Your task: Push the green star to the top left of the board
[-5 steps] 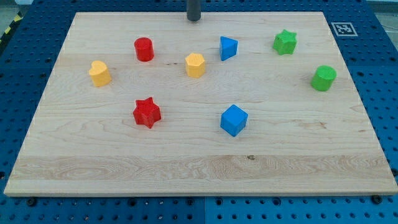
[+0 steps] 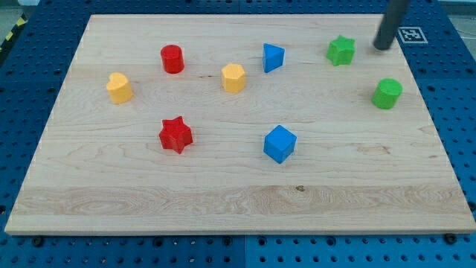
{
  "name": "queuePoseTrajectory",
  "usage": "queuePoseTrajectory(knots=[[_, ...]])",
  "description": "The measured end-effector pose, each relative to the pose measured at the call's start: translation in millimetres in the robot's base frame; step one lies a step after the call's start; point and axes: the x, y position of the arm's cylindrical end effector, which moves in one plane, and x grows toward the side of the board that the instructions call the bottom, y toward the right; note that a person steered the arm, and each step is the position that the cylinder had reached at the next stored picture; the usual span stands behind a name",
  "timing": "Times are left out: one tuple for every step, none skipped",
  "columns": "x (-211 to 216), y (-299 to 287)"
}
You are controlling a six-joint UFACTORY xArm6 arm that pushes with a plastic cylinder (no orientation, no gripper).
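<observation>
Eight blocks on the wooden board (image 2: 223,201); board sits on a blue pegboard table (image 2: 461,112). My tip (image 2: 383,46) is near the view's top right corner, just to the right of the green star (image 2: 341,50), a small gap between them, not touching as far as I can tell; the rod leans up and out of the top edge. It is a bare rod, no jaws, holds nothing. Green star lies in the upper right part of the board, well apart from the top left corner. Green cylinder (image 2: 387,94) below and right of the star, near the right edge. Blue triangular block (image 2: 273,57) left of the star; exact shape hard to call at this angle, probably a wedge. Yellow hexagonal block (image 2: 233,77) just left and below that. Red cylinder (image 2: 172,59) in the upper left area; yellow heart-like block (image 2: 119,87) further left and lower. Red star (image 2: 175,135) mid left; blue cube (image 2: 280,144) centre. A square black-and-white marker tag (image 2: 410,34) at the board's top right corner, just right of my tip.
</observation>
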Motion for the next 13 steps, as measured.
queuePoseTrajectory(knots=[[50.4,3.9],[52.7,-50.3],[37.3,-85.1],[45.3,-33.5],[35.9,0.9],[9.3,-18.2],[5.7,-85.1],[2.9,-121.3],[-10.8,-116.0],[-20.1,-165.9],[-23.2,-204.1],[-41.5,-188.7],[-23.6,-186.1]])
